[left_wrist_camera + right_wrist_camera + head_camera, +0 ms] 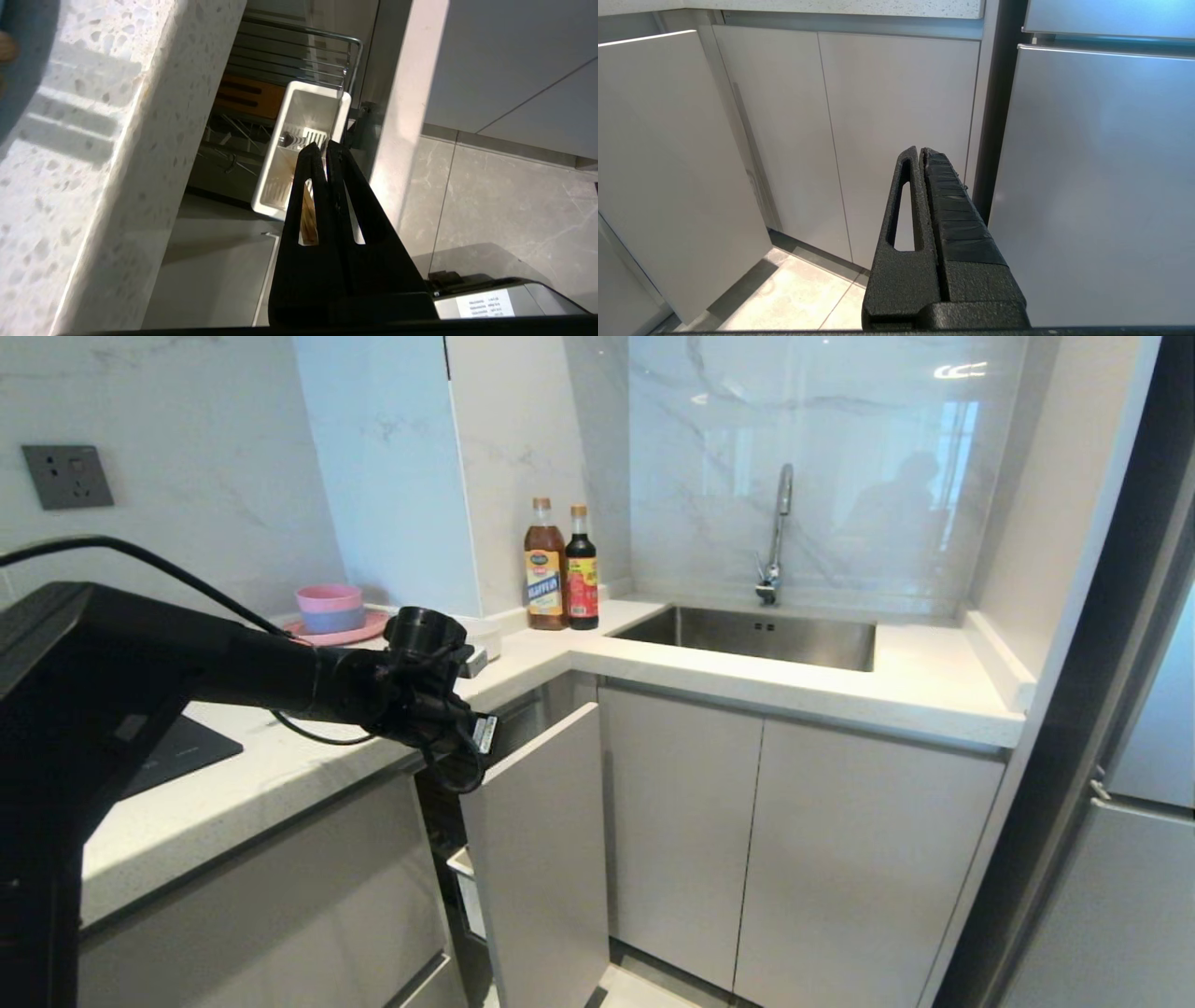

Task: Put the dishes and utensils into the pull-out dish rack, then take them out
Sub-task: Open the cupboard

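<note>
**Chrome rack pulled out, left gripper closed above cutlery holder**

Chrome wire of the pull-out dish rack [306, 46] shows between the speckled countertop edge [154, 116] and the narrow door front [541, 859]; that gap is tight. Left gripper [325, 145] hangs over the gap, fingers pressed together, holding nothing; white cutlery holder [303, 140] sits right below its tips, chopsticks [308, 214] inside it, partly hidden by the fingers; dark fork end [286, 138] barely readable. Wooden knife block [247, 95] deeper in, cut off by the counter. In the head view the arm covers the rack's top. Right gripper [921, 151] closed, empty, low before the cabinet doors [896, 140]; open floor beneath. Pale blue plate and cream bowl not identifiable.
</note>
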Motion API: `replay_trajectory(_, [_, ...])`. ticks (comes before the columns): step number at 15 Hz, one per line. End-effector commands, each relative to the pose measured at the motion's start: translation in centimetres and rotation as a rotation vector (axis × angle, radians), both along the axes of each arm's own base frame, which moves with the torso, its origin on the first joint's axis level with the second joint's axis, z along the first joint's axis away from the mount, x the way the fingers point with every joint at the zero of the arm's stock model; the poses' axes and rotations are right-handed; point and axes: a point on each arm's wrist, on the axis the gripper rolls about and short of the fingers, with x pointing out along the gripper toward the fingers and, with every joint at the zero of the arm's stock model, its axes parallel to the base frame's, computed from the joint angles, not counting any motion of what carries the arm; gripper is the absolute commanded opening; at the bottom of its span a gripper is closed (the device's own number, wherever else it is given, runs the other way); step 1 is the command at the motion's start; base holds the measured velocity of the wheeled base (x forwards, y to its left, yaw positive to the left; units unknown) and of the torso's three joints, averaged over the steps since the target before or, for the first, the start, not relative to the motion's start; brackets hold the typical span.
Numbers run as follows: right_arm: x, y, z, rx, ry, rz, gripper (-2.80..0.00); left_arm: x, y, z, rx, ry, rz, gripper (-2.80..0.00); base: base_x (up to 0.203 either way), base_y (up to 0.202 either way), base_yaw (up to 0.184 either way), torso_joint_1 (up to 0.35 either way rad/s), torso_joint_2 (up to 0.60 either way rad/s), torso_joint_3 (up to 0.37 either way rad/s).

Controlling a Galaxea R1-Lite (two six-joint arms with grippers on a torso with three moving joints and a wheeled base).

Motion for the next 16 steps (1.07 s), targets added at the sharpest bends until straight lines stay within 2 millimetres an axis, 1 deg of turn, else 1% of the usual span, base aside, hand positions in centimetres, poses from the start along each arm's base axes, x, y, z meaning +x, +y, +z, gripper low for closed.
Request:
replay_trajectory(1, [0.0, 0.0, 0.0, 0.0, 0.002, 0.0, -2.8, 0.4, 0.2, -1.0, 0.006, 0.02, 0.006, -2.8, 0.0, 0.0, 0.0, 0.0, 0.0, 0.0])
replay_trajectory(5, [0.0, 0.0, 0.0, 0.0, 0.002, 0.0, -2.8, 1.0, 0.2, -2.1, 0.008, 0.035, 0.007, -2.8, 0.0, 0.0, 0.0, 0.0, 0.0, 0.0])
replay_trajectory(8, [0.0, 0.0, 0.0, 0.0, 0.001, 0.0, -2.8, 1.0, 0.0, -2.7, 0.011, 0.051, 0.0, -2.8, 0.0, 0.0, 0.0, 0.0, 0.0, 0.0])
replay_trajectory(16, [0.0, 0.0, 0.0, 0.0, 0.002, 0.0, -2.8, 0.4, -1.7, -3.7, 0.012, 0.057, -0.04, -2.8, 0.0, 0.0, 0.0, 0.0, 0.0, 0.0])
